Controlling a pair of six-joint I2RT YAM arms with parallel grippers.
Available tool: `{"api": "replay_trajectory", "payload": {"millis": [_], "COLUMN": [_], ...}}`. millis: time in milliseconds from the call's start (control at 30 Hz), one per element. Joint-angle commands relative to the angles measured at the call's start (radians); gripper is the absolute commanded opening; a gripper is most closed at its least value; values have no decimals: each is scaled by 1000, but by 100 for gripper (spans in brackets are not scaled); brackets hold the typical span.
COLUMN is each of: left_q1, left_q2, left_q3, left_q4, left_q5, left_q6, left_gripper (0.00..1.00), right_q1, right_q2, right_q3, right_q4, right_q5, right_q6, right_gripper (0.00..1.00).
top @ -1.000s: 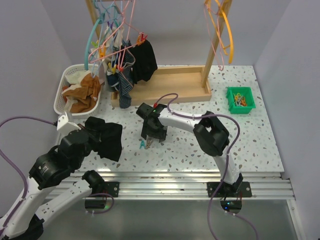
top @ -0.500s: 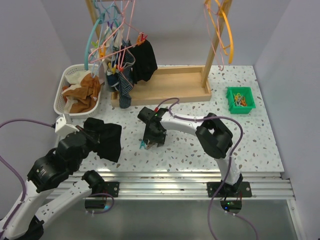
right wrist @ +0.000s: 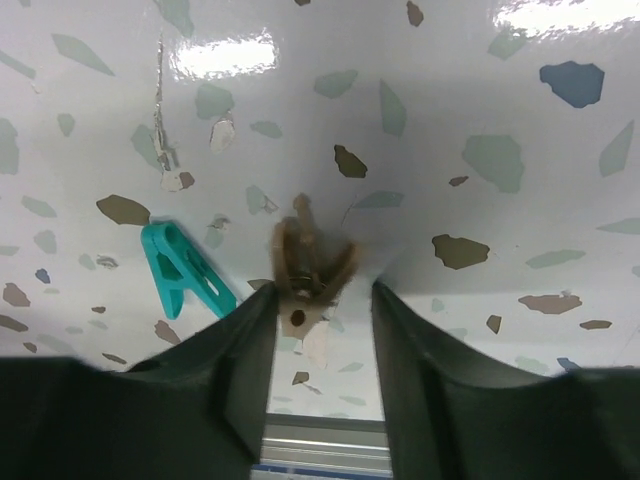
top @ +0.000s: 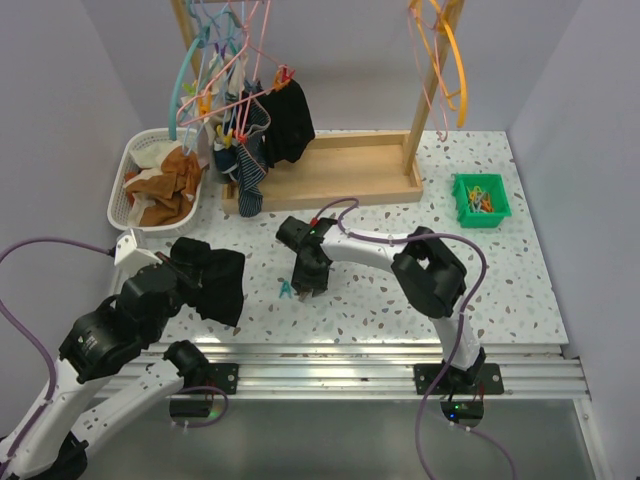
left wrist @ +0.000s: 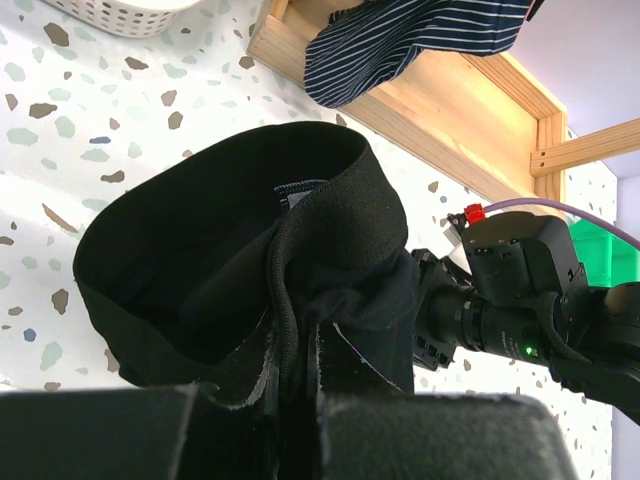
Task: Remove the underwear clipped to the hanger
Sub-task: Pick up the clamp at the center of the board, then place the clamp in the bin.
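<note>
My left gripper (top: 183, 272) is shut on a piece of black underwear (top: 213, 280) and holds it above the table's near left. In the left wrist view the cloth (left wrist: 240, 230) bunches between my fingers (left wrist: 300, 375). More black underwear (top: 290, 118) hangs clipped to a pink hanger (top: 232, 75) on the rack. My right gripper (top: 308, 280) is open and points down at the table. A brown clip (right wrist: 310, 262) lies between its fingertips (right wrist: 322, 300), touching the left one. A teal clip (right wrist: 185, 272) lies just to the left.
A dark blue striped garment (top: 250, 165) hangs beside the underwear over the wooden rack base (top: 345, 170). A white basket (top: 128, 165) with orange-brown cloth (top: 165, 185) stands at the far left. A green bin (top: 480, 200) of clips is at the right. Orange hangers (top: 450, 50) hang top right.
My right gripper has shifted slightly toward the near edge, over the brown clip. My left arm has stayed in place while still holding the black underwear.
</note>
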Motion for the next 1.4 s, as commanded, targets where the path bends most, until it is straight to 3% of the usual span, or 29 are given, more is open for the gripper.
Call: {"api": "replay_trajectory", "payload": {"millis": [0, 167, 300, 500, 600, 733, 833, 1033, 1167, 1333, 1367], "left_q1": [4, 4, 4, 4, 4, 2, 4, 4, 4, 4, 2], "left_q2": [-9, -21, -9, 39, 65, 95, 131, 190, 201, 209, 207], "left_q3": [8, 11, 12, 0, -8, -14, -6, 37, 55, 77, 78], "left_q4": [7, -12, 2, 102, 146, 197, 220, 248, 261, 248, 245], "left_q5": [-18, -19, -10, 22, 41, 59, 68, 100, 114, 114, 111], "left_q6": [-24, -36, -28, 15, 36, 61, 85, 134, 141, 130, 127], "left_gripper": [0, 0, 0, 0, 0, 0, 0, 0, 0, 0, 0], "right_q1": [9, 6, -8, -109, -262, -564, -751, -1021, -1114, -1200, -1210], "right_q2": [19, -27, -99, -373, -550, -691, -676, -497, -426, -349, -312], "right_q3": [6, -28, -78, -317, -457, -531, -491, -234, -37, 79, 107], "right_q4": [-10, -24, -61, -88, -102, -93, -66, -10, 65, 120, 131], "right_q5": [-27, 0, 46, 163, 212, 281, 295, 261, 267, 251, 232], "right_q6": [15, -32, -87, -161, -193, -311, -383, -420, -414, -387, -382], "right_gripper": [41, 23, 1, 0, 0, 0, 0, 0, 0, 0, 5]}}
